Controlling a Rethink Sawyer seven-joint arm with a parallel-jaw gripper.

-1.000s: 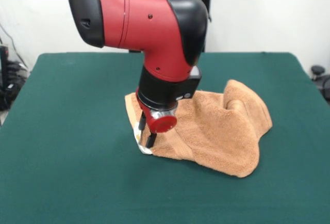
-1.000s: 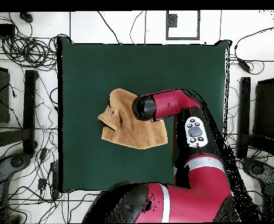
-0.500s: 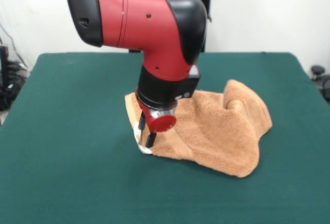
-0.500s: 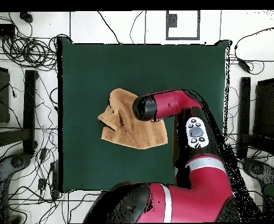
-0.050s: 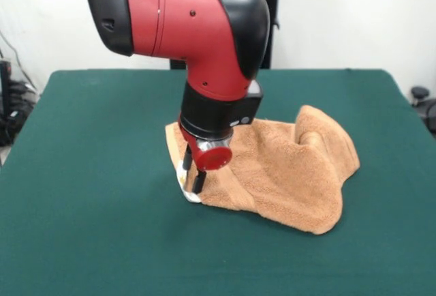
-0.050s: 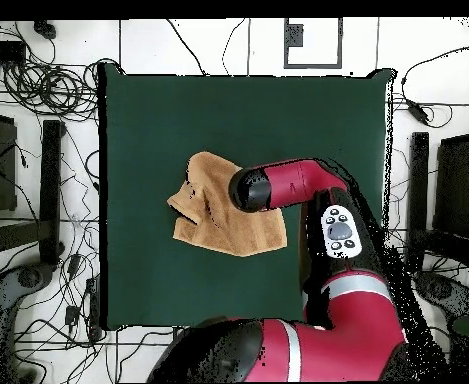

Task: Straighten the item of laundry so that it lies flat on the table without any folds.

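Terry-cloth corner pinched, not yet pulled.
Jaws of gripper [image 5: 191,179] look clamped on the towel [image 5: 286,173] corner w/ white tag [image 5: 191,196], low, at or just off the table [image 5: 88,173]. Towel sits near table centre, bunched: raised hump at the end away from the gripper, folds thru the middle. Step in hand, prob.: corner grasp. Next calls for drawing the corner outward, away from the hump, w/o slipping off.

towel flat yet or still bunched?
Still bunched: the towel humps up in raised folds at one end; the tool is at its tagged corner.
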